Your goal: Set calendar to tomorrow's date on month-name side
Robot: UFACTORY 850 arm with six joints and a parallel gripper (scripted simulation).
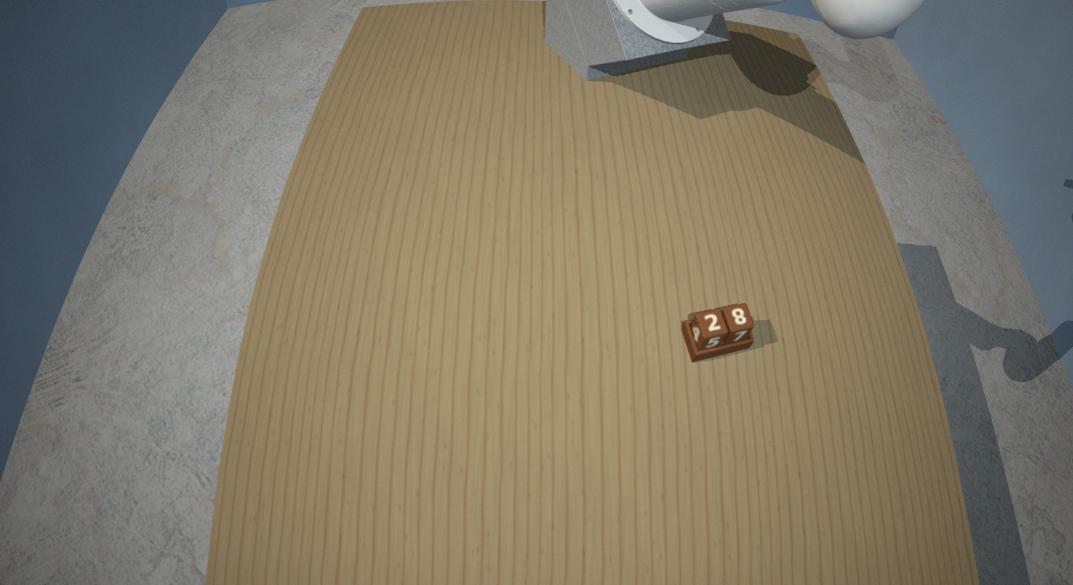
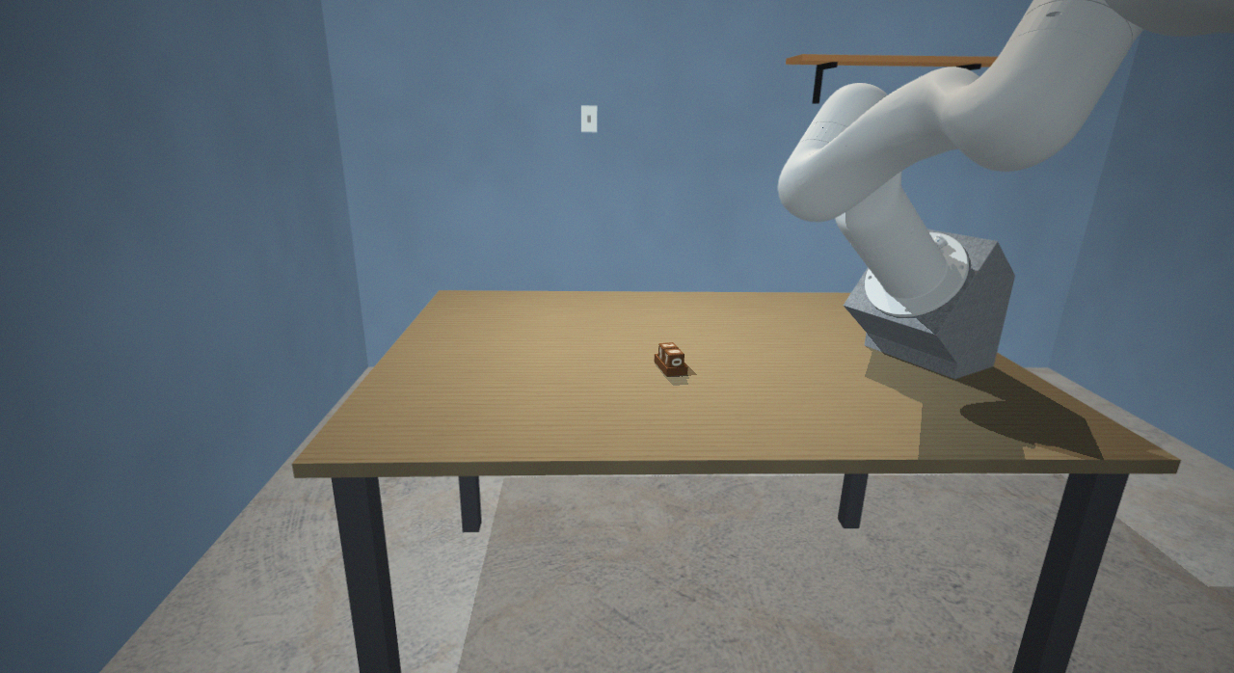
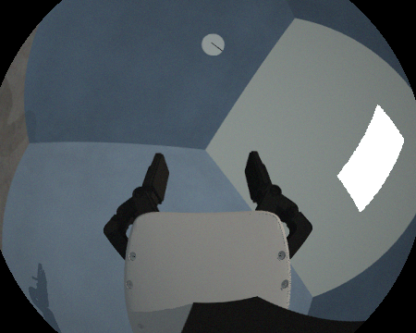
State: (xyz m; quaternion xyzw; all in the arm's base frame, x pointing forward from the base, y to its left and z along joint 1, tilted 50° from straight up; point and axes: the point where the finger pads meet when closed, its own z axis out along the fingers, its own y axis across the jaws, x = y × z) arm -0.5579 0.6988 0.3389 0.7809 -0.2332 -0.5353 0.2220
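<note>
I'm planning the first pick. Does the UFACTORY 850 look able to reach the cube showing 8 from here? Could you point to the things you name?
Probably yes: nothing stands over the 8 cube [image 1: 738, 316], and the hand [image 3: 206, 161] is open, though pointed away from the table.

The table [image 1: 450, 282] [image 2: 603, 410] looks like matt wood (finely striped), the floor [image 1: 164, 206] [image 2: 647, 565] rough.

the arm [image 1: 712, 0] [image 2: 897, 151] is cut off above; the tray's [image 1: 720, 352] [image 2: 671, 369] floor is mostly hidden

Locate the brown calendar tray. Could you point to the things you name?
The small brown open calendar tray [image 1: 722, 351] [image 2: 677, 370] sits right of centre in the top view, on the striped wooden table [image 1: 450, 356] [image 2: 518, 392], directly under the two brown number cubes [image 1: 711, 323] [image 2: 674, 355].
</note>
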